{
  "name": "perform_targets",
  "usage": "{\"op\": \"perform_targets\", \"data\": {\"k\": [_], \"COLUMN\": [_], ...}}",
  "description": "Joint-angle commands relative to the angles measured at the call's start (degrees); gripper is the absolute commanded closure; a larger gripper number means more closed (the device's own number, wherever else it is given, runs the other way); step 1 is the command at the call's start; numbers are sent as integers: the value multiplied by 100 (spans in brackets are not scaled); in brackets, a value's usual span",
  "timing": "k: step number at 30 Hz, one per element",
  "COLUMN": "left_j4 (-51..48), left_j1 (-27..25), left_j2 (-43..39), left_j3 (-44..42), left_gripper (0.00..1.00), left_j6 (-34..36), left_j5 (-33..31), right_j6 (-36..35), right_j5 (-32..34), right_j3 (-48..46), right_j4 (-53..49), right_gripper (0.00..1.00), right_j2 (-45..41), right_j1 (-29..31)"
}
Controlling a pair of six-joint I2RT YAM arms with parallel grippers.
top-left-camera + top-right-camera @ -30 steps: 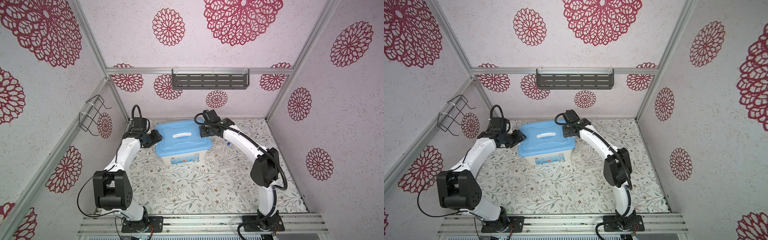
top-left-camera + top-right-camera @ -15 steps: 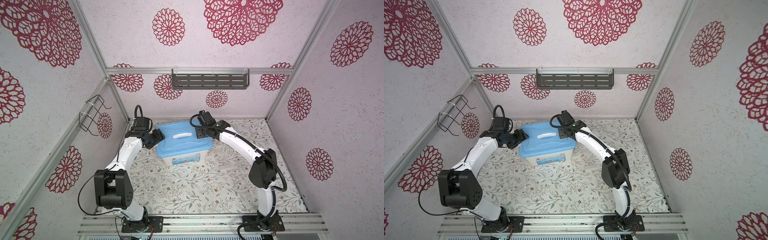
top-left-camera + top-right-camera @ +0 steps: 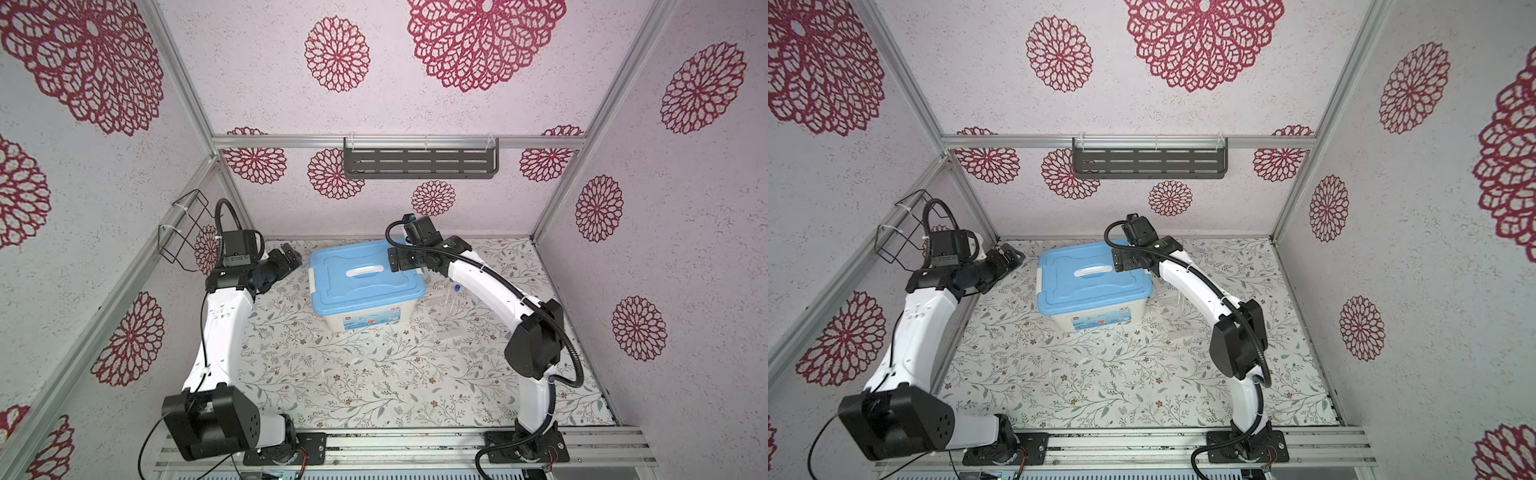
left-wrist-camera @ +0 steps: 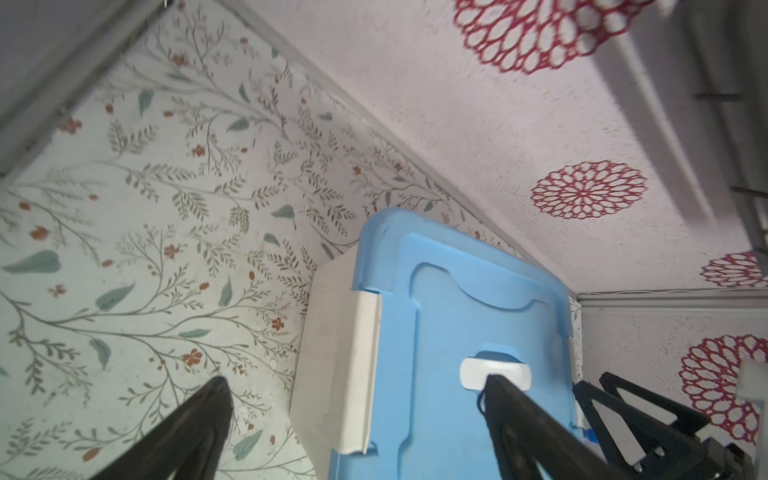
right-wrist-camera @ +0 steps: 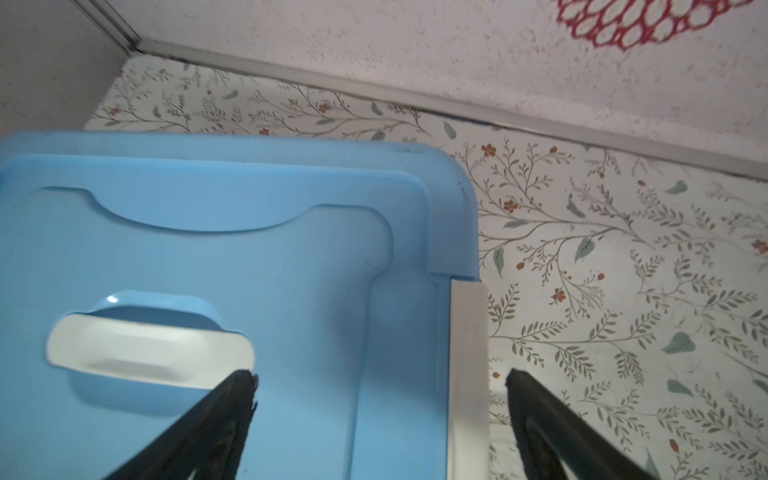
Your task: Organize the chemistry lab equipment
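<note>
The white box with its blue lid stands shut at the back middle of the floor. My left gripper is open and empty, hovering just left of the box by its white side latch. My right gripper is open and empty over the lid's right rear edge, straddling the other latch. To the right of the box, partly behind my right arm, lie a blue-capped test tube and small clear glassware. The other equipment is out of view.
A dark slotted shelf hangs on the back wall. A black wire basket is fixed to the left wall. The lid has a white handle in its middle. A clear flat piece lies on the floral floor right of the box.
Both grippers have opened wide. The left one has drawn back and away from the box's left side. The right one has risen slightly over the lid. The box has stayed put.
</note>
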Motion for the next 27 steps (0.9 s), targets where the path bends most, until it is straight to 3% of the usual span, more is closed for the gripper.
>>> {"op": "perform_targets", "data": {"k": [1, 5, 11, 15, 18, 22, 27], "left_j4": [291, 1240, 1681, 2628, 3340, 4624, 6761], "left_j1": [-23, -14, -14, -10, -6, -9, -15], "left_j2": [-675, -1570, -2343, -2616, -2722, -2681, -2111], "left_j3": [-200, -1163, -2334, -3482, -4198, -5106, -6232], "left_gripper": [3, 3, 3, 3, 2, 3, 3], "left_j6": [416, 720, 1180, 1444, 1454, 1553, 1993], "left_j5": [-291, -553, -1331, -1208, -1296, -1643, -1757], "right_j6": [-273, -603, -1421, -1540, -1805, -1584, -1405], "right_j5": [-196, 278, 647, 1109, 764, 227, -157], "right_j3": [-294, -1590, -4668, -5866, -6607, -7662, -9197], "right_j4": [593, 1684, 4632, 4881, 4719, 4870, 6119], "right_gripper": [1, 1, 1, 1, 1, 1, 1], "right_j2": [-1111, -2307, -4680, -5668, -6132, -6535, -6665], "right_j1": [-62, -121, -487, -1020, -1543, -2227, -2926]}}
